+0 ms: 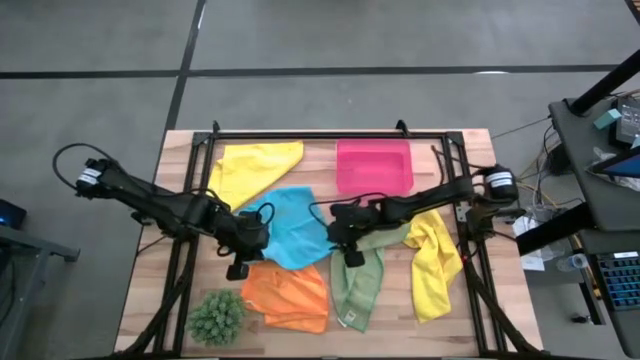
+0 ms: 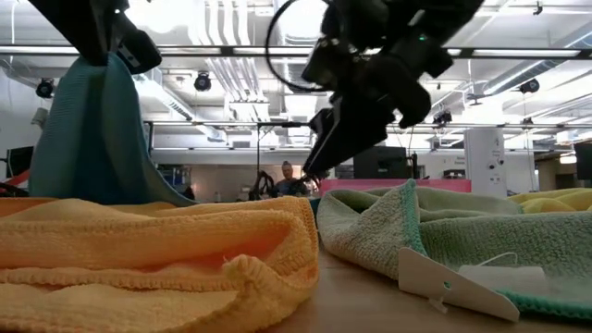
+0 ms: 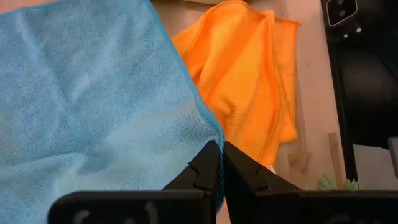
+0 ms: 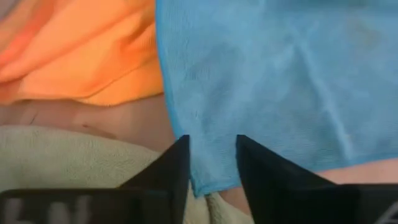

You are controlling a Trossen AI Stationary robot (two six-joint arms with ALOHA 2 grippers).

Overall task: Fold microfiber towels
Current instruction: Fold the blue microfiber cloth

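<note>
My desk [image 1: 150, 255] is a pale wooden top with a dark frame round it, and the towels lie spread over most of it. At the far edge one yellow towel [image 1: 255, 168] sits beside the pink tray [image 1: 374, 165], and the other yellow towel [image 1: 436, 262] runs down the right side. The turquoise towel [image 1: 292, 228] is in the middle, between my two arms; seen from desk height, its left side is lifted into a tall peak, hanging from my left fingers [image 3: 219, 163], which are closed tight on its hemmed corner. My right fingers [image 4: 211, 163] stand parted at the towel's other near corner, one on each side of the blue hem, with a gap between them; I cannot tell whether they touch the cloth. The orange towel [image 1: 290, 295] lies crumpled at the near edge just below the turquoise one, and the sage green towel [image 1: 358, 285] lies next to it on the right, partly under my right arm, with a white tag [image 2: 458, 282] sticking out of its near hem. The small spiky green plant ball [image 1: 216, 316] sits at the near left corner, just beside the orange towel
</note>
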